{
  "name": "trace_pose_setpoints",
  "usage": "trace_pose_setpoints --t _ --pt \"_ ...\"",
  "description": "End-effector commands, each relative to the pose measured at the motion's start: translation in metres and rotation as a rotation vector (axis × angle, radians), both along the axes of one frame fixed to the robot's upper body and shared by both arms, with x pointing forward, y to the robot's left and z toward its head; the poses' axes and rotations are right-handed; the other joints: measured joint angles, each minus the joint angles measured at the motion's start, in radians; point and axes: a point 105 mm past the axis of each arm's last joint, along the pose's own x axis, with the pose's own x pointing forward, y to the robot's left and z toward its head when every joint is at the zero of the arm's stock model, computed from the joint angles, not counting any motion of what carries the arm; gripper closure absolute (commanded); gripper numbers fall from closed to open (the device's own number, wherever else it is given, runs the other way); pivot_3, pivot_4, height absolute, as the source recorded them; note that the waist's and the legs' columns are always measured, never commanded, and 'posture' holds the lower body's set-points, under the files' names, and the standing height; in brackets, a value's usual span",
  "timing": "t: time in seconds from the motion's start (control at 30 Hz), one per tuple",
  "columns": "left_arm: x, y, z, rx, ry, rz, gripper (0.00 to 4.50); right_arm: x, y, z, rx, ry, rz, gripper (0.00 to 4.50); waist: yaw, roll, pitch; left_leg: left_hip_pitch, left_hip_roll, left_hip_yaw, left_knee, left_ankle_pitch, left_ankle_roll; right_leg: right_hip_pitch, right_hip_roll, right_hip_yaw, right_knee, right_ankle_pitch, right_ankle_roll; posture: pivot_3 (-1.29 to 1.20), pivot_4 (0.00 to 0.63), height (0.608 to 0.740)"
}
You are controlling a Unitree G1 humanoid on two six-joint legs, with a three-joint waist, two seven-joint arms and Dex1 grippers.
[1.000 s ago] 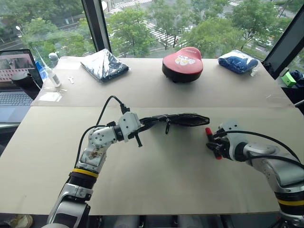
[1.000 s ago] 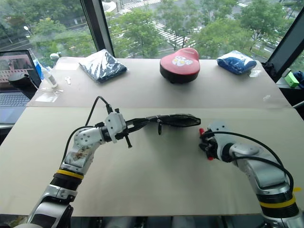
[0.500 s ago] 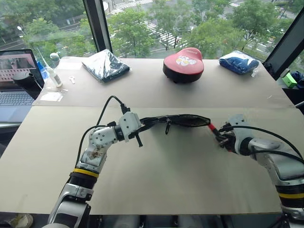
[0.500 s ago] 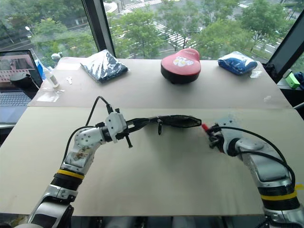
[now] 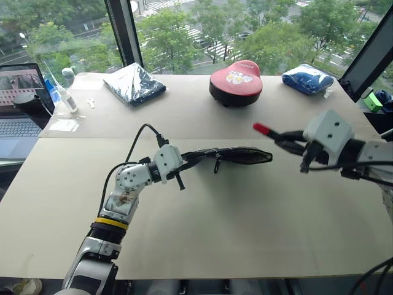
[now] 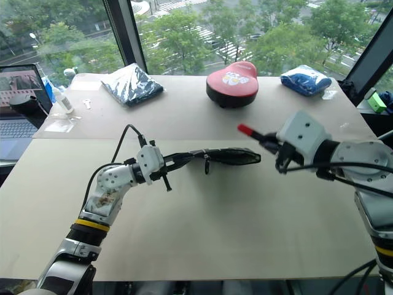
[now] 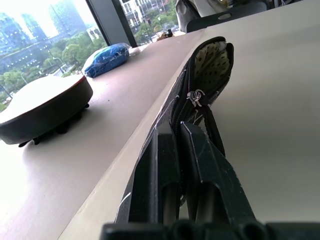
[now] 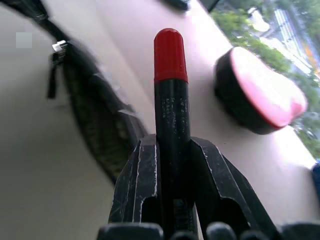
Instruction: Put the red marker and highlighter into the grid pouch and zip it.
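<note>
The right gripper (image 5: pixel 288 140) grasps the red marker (image 8: pixel 170 100), lifted above the beige surface (image 5: pixel 233 221), cap toward the grid pouch (image 5: pixel 236 154). The left gripper (image 7: pixel 182 145) is clenched on the pouch's edge; its wrist view reveals a spotted pale lining inside the open fabric mouth.

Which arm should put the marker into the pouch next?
The right. Its gripper is shut on the red marker, held above the table with the red cap toward the grid pouch. The left gripper is shut on the pouch's end, holding its open mouth up.
</note>
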Motion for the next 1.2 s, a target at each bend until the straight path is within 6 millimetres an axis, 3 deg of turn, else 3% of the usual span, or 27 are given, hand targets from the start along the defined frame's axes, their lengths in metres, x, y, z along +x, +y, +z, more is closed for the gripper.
trace_pose_setpoints --t 0.03,0.67,0.9,1.03,1.17,1.2 --pt "-0.003 -0.002 0.013 -0.015 -0.058 -0.015 4.50 0.001 0.007 0.005 -0.052 -0.056 0.033 4.02 -0.001 0.000 0.000 0.000 0.000 0.000 0.000 0.000 0.000 0.000 0.000 0.000 0.000 0.000 0.000 0.00 0.150 0.740" --pt "-0.005 -0.006 0.015 -0.006 -0.067 -0.032 4.50 0.039 0.021 -0.033 -0.320 -0.191 0.109 4.02 -0.005 0.000 0.000 -0.005 -0.001 0.000 0.000 0.005 -0.009 -0.007 -0.001 0.000 0.004 0.000 0.000 0.00 0.150 0.740" --pt "-0.003 -0.009 0.017 -0.009 -0.064 -0.039 4.50 0.056 0.059 -0.048 -0.327 -0.252 0.207 4.02 -0.008 0.000 0.000 -0.005 -0.001 0.000 0.000 0.006 -0.010 -0.008 0.000 0.000 0.005 0.000 0.000 0.00 0.150 0.740" --pt "-0.002 -0.009 0.017 -0.008 -0.064 -0.042 4.50 0.064 0.087 -0.049 -0.297 -0.314 0.266 4.02 -0.009 0.000 0.000 -0.005 -0.002 0.001 0.000 0.006 -0.010 -0.008 0.000 0.001 0.005 0.000 0.000 0.00 0.150 0.740" --pt "-0.002 -0.009 0.018 -0.008 -0.067 -0.040 4.50 0.067 0.100 -0.048 -0.244 -0.334 0.286 4.02 -0.005 0.000 0.000 -0.005 -0.002 0.000 0.000 0.006 -0.011 -0.008 0.000 0.000 0.005 0.000 0.000 0.00 0.150 0.740" --pt "-0.002 -0.009 0.018 -0.009 -0.068 -0.038 4.50 0.065 0.101 -0.049 -0.208 -0.298 0.288 3.53 -0.005 0.000 0.000 -0.005 -0.003 0.000 0.000 0.006 -0.011 -0.008 0.000 0.000 0.005 0.000 0.000 0.00 0.150 0.740"
